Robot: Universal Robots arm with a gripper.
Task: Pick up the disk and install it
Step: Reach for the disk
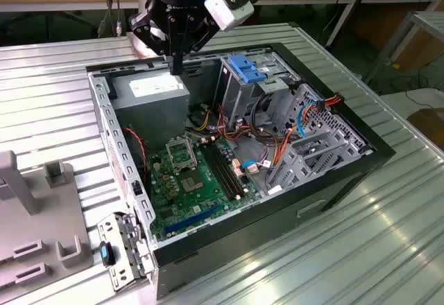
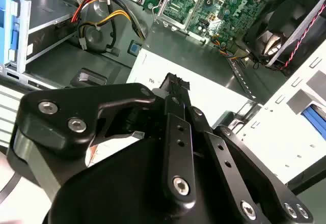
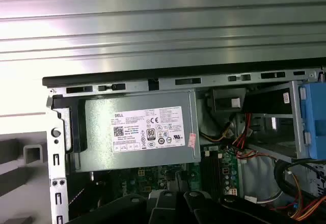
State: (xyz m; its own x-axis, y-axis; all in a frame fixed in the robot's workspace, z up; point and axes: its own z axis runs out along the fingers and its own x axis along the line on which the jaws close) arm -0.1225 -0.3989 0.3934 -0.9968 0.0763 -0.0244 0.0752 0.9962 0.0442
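Observation:
My black gripper (image 1: 177,68) hangs over the back of the open computer case (image 1: 103,121), just above the grey power supply (image 1: 149,91). Its fingers (image 2: 175,83) are shut together with nothing between them. A bright blue plastic carrier (image 1: 246,68) sits in the top of the metal drive cage (image 1: 239,97), to the exterior view's right of the gripper. No dark drive body shows under it, so I cannot tell whether it is the disk. The carrier's blue edge (image 3: 313,122) also borders the first wrist view.
The green motherboard (image 1: 194,173) lies on the case floor, with red, orange and blue cables (image 1: 277,145) bundled beside the cage. A grey slotted fixture (image 1: 35,229) stands on the ribbed metal table (image 1: 388,236) at the exterior view's left. A hinged metal bracket (image 1: 118,249) stands swung open at the case's front corner.

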